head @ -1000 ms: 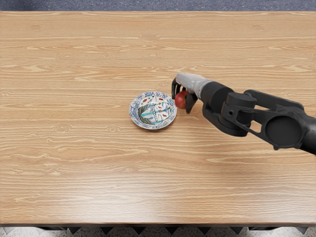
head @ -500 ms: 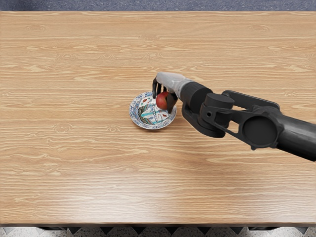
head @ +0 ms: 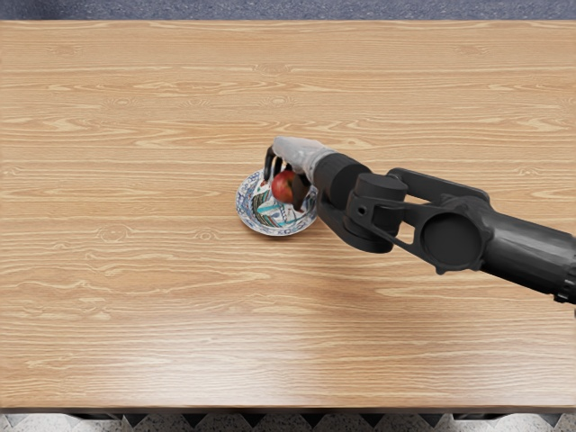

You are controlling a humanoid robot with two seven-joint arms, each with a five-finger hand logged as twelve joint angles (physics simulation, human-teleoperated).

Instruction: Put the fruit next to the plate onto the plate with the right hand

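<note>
- One hand shows: the right hand (head: pixel 290 165), its arm coming in from the right edge, fingers curled down and closed around the fruit (head: pixel 282 186).
- Fruit is small, red and round, with no long axis. It sits directly under the palm.
- Below it is the upper right part of the plate (head: pixel 244 205), just left of frame centre.
- Contact between fruit and plate: cannot tell.
- Judgement: the release goes straight down, with no sideways travel needed.

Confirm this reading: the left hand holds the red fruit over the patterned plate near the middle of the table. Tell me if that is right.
One detail is wrong. It is the right hand, not the left, that holds the fruit over the plate. The head view shows its arm coming in from the picture's right edge. The rest of the statement is right.
</note>
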